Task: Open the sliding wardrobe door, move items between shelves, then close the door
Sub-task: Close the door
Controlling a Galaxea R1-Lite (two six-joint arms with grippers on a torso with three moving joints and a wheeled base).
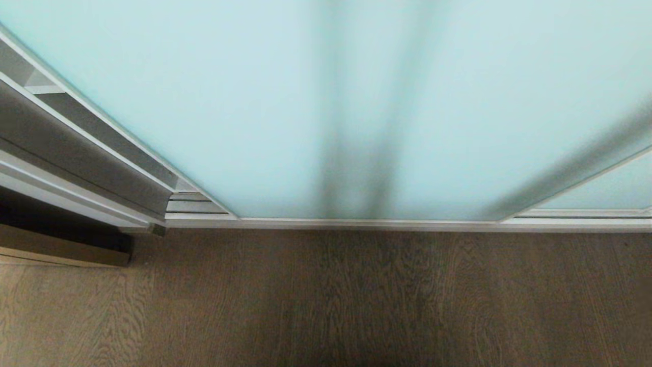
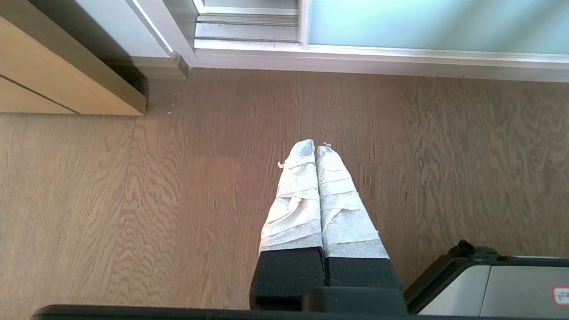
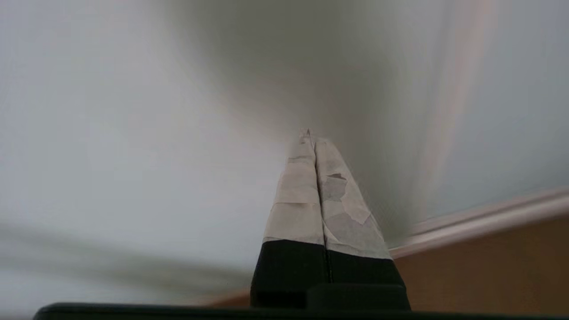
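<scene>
The sliding wardrobe door [image 1: 254,102], a pale aqua frosted-glass panel in a thin silvery frame, fills the upper head view and stands not fully shut, with a gap open at its left edge. Dark blurred shapes show through the glass. The items and the shelves are hidden behind it. My right gripper [image 3: 311,135] is shut with nothing in it, its taped fingers [image 3: 298,191] pointing at the frosted door [image 3: 111,111] close in front, near the bottom rail [image 3: 489,218]. My left gripper [image 2: 315,146] hangs shut and empty over the wooden floor, away from the door [image 2: 422,22]. Neither arm shows in the head view.
The door's bottom track [image 1: 407,223] runs along the brown wooden floor [image 1: 326,306]. At the left stand the white wardrobe side frame [image 1: 76,148] and a light oak panel [image 2: 53,71]. A second frosted panel [image 1: 611,188] sits at the right. Part of my base [image 2: 498,284] shows beside the left gripper.
</scene>
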